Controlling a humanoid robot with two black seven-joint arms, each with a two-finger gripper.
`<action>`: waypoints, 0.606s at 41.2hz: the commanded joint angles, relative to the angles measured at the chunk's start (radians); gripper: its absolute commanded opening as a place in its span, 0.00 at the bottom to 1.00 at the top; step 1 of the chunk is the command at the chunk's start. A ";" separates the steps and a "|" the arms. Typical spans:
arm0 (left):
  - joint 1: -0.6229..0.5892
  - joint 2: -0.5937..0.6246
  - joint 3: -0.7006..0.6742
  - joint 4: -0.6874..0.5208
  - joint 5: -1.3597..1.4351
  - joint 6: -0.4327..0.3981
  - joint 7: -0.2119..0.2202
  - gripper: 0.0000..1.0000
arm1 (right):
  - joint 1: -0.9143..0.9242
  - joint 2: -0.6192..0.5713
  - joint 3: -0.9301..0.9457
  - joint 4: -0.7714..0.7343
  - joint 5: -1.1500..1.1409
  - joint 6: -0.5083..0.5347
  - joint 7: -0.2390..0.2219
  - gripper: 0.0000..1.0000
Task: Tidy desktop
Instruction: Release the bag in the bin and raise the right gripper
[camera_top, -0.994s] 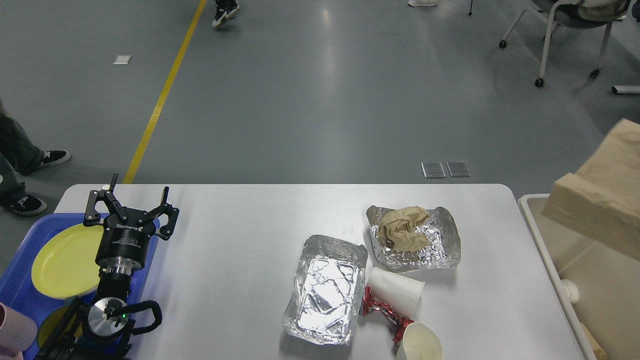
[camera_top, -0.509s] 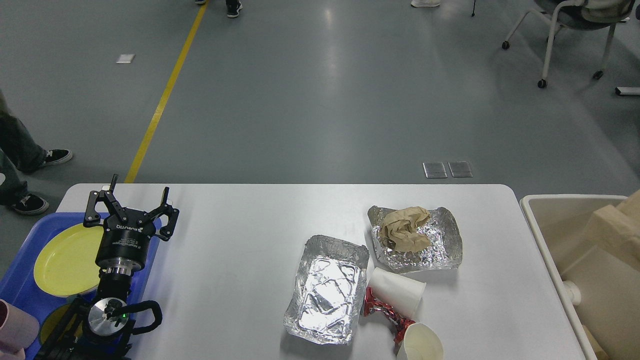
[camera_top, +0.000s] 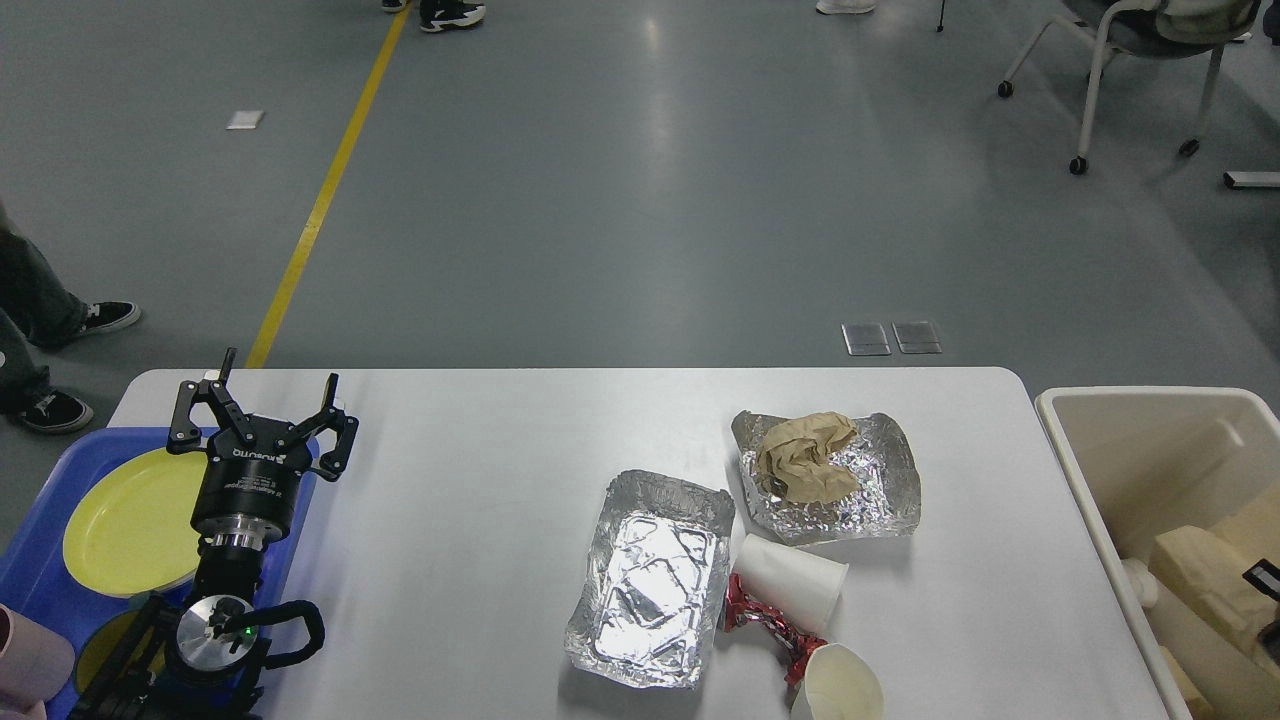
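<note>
Head view cuts off several things: the blue tray (camera_top: 40, 590) and a pink cup (camera_top: 30, 665) run off the left edge, a second paper cup (camera_top: 838, 685) is clipped at the bottom, and the beige bin (camera_top: 1120, 480) at the right is only partly seen, with tan paper (camera_top: 1210, 575) inside and a small dark part at its edge too small to identify. My right gripper cannot be made out. The left gripper (camera_top: 262, 400) stands over the tray's rim beside a yellow plate (camera_top: 130, 520), fingers spread apart, holding nothing. The desktop (camera_top: 480, 500) fills the lower middle, bearing 2 foil trays (camera_top: 650, 580), crumpled brown paper (camera_top: 805, 458), a tipped white cup (camera_top: 795, 582) and a red wrapper (camera_top: 760, 622).
</note>
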 joint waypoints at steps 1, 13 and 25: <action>0.000 0.000 0.000 0.000 0.001 0.000 0.000 0.96 | -0.043 0.050 0.001 -0.011 0.044 -0.023 -0.015 0.00; 0.000 0.000 0.000 0.000 0.001 -0.002 0.000 0.96 | -0.066 0.090 -0.006 -0.011 0.044 -0.033 -0.021 0.00; 0.000 0.000 0.000 0.000 0.001 0.000 0.000 0.96 | -0.066 0.090 -0.015 -0.009 0.044 -0.033 -0.021 0.00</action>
